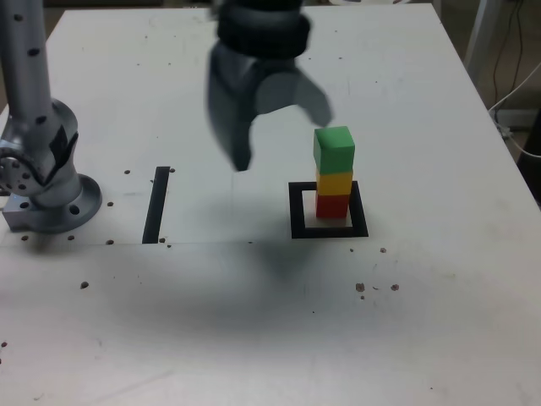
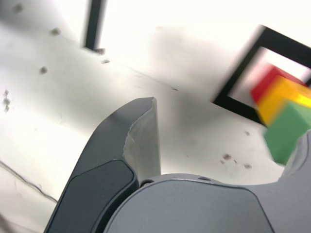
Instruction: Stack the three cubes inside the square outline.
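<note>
The white tabletop (image 1: 186, 338) fills most of the exterior view, pale and glossy, with small dark chips scattered over it and a fine seam running across; a soft grey shadow spreads in front of the taped square. In the exterior view, a metal post (image 1: 488, 42) and dark cables (image 1: 517, 76) stand past the table's right edge, along with a thin white cord (image 1: 516, 144).

The square outline (image 1: 297, 227), black tape around a pale centre, lies flat on the tabletop. Inside it the three cubes make one column: the red cube (image 1: 332, 206) at the bottom, the yellow cube (image 1: 335, 183) on it, the green cube (image 1: 335, 150) on top. The column stands toward the exterior view's right side of the pale centre, with bare centre showing on the other side.

Well apart, toward the exterior view's left, lies a straight black tape strip (image 1: 156, 205). Farther to that side is a grey jointed arm base (image 1: 55, 199) — dark bolt holes show on its round foot.

The gripper (image 1: 283, 127) hangs blurred above the table, at the exterior view's left of the column. Its fingers are spread wide — nothing sits between them, and the green cube is outside their grasp.
</note>
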